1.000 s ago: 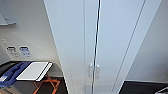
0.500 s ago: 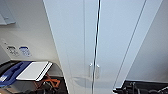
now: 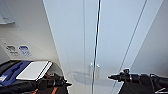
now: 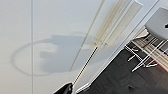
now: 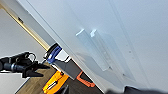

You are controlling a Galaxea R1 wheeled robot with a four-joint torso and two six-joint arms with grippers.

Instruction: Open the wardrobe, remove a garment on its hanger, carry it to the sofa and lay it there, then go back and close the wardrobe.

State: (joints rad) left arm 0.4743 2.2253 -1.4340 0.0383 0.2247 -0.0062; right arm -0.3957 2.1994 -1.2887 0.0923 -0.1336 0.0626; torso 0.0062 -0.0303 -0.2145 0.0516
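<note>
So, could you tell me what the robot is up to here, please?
It is facing the white wardrobe, whose two doors are shut. Both arms are raised toward it: the left claw low to the left of the pair of handles, the right claw to their right. Neither touches a handle, and nothing is held.

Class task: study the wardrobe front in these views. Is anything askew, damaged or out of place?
Nothing stands out. The wardrobe doors are shut and meet along a straight dark seam, and the two handles sit level side by side. The grey patch beside them looks like a shadow, not a stain. Both claws are apart from the doors.
</note>
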